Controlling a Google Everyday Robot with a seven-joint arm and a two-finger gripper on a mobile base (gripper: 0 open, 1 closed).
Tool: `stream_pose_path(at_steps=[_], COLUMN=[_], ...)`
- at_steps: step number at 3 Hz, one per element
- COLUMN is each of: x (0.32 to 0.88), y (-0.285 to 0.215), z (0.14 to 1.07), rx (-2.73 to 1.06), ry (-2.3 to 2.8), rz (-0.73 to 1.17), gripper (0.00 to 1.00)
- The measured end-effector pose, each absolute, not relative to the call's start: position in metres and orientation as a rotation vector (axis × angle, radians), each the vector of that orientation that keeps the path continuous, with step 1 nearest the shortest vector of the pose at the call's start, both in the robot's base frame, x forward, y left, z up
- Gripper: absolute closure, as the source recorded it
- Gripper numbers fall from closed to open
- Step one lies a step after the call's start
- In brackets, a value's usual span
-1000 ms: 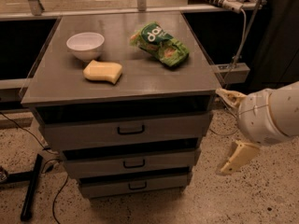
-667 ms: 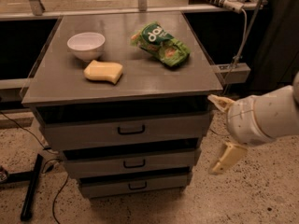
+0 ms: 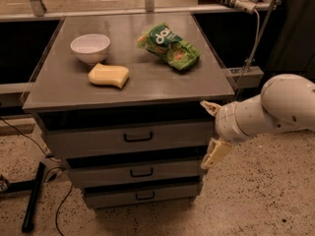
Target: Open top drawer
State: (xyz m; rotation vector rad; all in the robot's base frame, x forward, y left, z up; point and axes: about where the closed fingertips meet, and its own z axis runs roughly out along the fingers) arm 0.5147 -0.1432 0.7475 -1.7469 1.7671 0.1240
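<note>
The top drawer (image 3: 98,139) is the widest grey metal front under the cabinet top, closed, with a small black bar handle (image 3: 138,137) at its centre. Two narrower grey drawers (image 3: 133,172) sit below it, also closed. My gripper (image 3: 212,130) is at the right end of the top drawer front, by the cabinet's right front corner. Its two cream fingers (image 3: 214,154) are spread apart, one up at the tabletop edge and one down at the second drawer's level. It holds nothing.
On the cabinet top (image 3: 147,82) are a white bowl (image 3: 90,47), a yellow sponge (image 3: 109,75) and a green snack bag (image 3: 169,46). A black stand and cables (image 3: 34,195) lie on the speckled floor at left. A cable (image 3: 251,38) hangs at right.
My arm and gripper have moved left, from beside the cabinet to its right front corner at the top drawer's end. The drawers have not moved.
</note>
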Motion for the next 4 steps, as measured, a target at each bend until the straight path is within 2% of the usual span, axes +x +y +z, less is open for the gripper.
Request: stream_pose_path(at_steps=[4], x=[0.546], y=[-0.109], z=[0.686], rx=[-1.82], ry=[1.717], rz=[0.224], gripper=[0.0])
